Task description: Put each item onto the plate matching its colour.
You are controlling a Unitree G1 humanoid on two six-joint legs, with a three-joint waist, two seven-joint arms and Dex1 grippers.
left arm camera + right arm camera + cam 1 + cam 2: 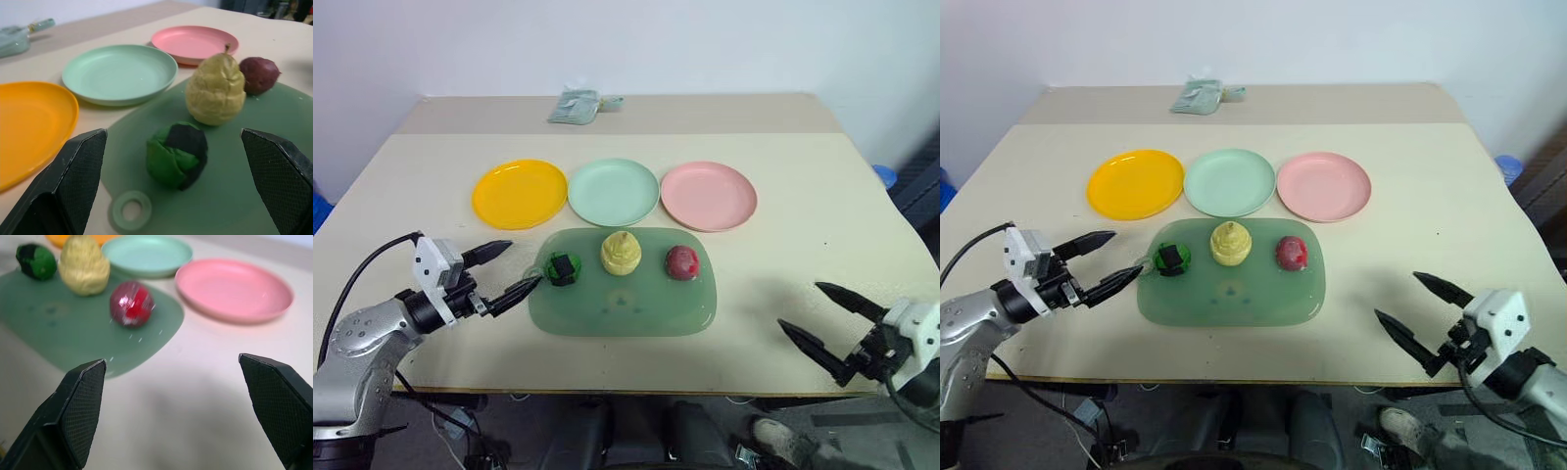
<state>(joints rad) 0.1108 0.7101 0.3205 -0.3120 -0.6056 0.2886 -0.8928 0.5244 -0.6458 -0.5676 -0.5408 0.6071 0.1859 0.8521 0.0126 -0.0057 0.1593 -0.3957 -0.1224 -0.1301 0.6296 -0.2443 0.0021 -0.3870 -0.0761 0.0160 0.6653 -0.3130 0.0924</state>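
So the setup makes sense once you look at it: three plates sit in a row across the tabletop (822,206), orange-yellow plate (520,193) on the robot's left, mint green plate (613,191) in the middle, pink plate (708,195) on the right. Just in front of them is a translucent green tray (623,308) holding all three items, and they're lined up in almost the same order as the plates. Green item (562,268) at the left end, yellow pear-shaped item (620,253) in the middle, dark red item (681,261) on the right. Nothing is on a plate yet, so the sorting looks like it hasn't started.

The left pincer (514,269) is wide open and holding nothing, pointing in at the tray's left edge with the green item sitting right between its fingers in the wrist view. Looks lined up to grab that one first, probably.

The right pincer (829,322) is also spread open and empty, hanging well off to the tray's right near the tabletop's front edge, aimed roughly toward the red item.

There's also a crumpled greenish bag (576,105) at the far edge, out of the way.
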